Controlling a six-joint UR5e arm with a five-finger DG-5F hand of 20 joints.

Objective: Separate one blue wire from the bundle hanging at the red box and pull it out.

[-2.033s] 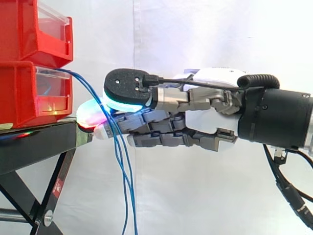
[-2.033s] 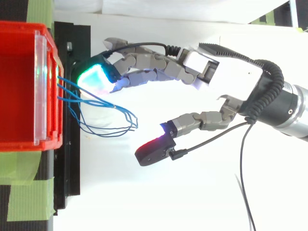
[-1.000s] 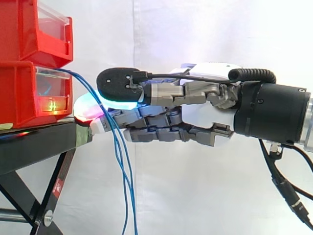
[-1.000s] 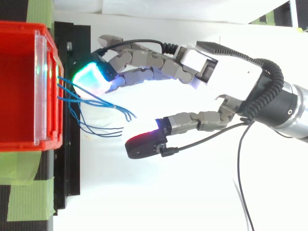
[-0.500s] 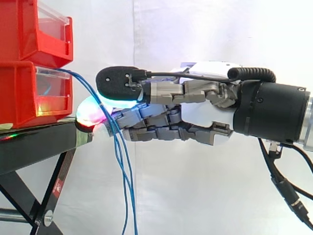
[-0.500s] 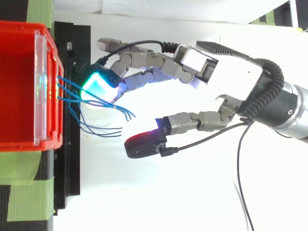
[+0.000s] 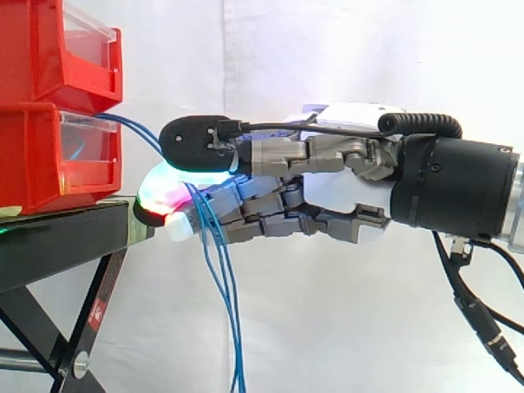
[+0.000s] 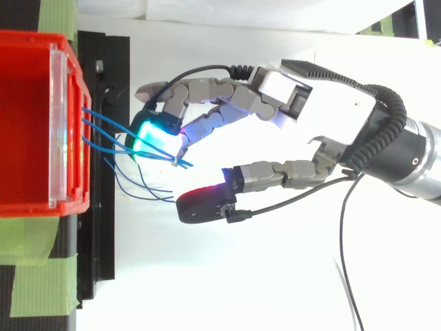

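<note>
Now hooking the blue wires point(image 7: 219, 282) with curled fingers point(image 8: 207, 121) of the hand point(image 7: 344, 192), cyan pad point(image 8: 153, 134) pressed on the strands, thumb pad apart beside them. Running out of the front of the lower red bin point(image 7: 41, 155), across the glowing pads, then down beside the black stand point(image 7: 57, 237).

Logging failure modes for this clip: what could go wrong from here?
1. The fingers of the hand curl over several blue wires, so a pull may drag the bundle, not one wire.
2. The wires lead into the red bin; tugging might shift it.
</note>
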